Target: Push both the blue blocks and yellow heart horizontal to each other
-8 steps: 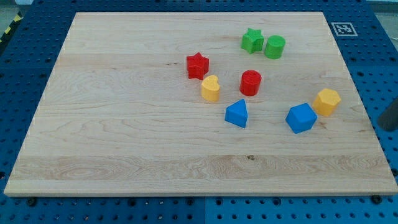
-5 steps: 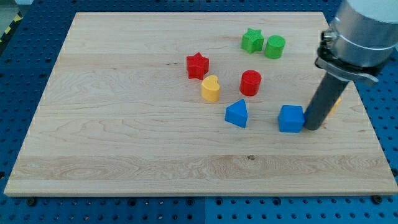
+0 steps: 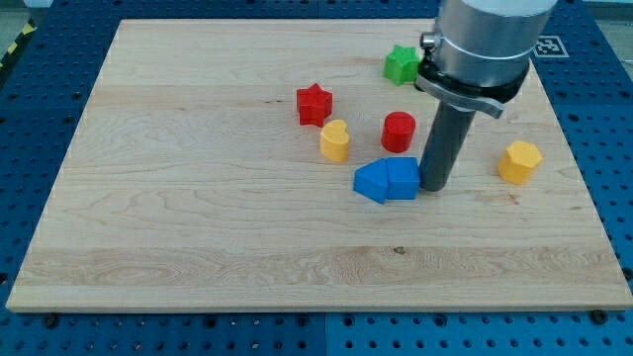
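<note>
Blue pair (image 3: 387,180) touching, mid-surface, directly at view's left of my tip (image 3: 433,188), tip against right-hand block. Yellow heart (image 3: 334,140) up-left of pair. No gripper fitted; rod only.

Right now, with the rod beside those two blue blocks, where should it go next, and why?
Probably a short push further toward the view's left. My tip sits against the right side of the two blue blocks, which touch each other, while the yellow heart lies up and left of them, not level yet.
</note>
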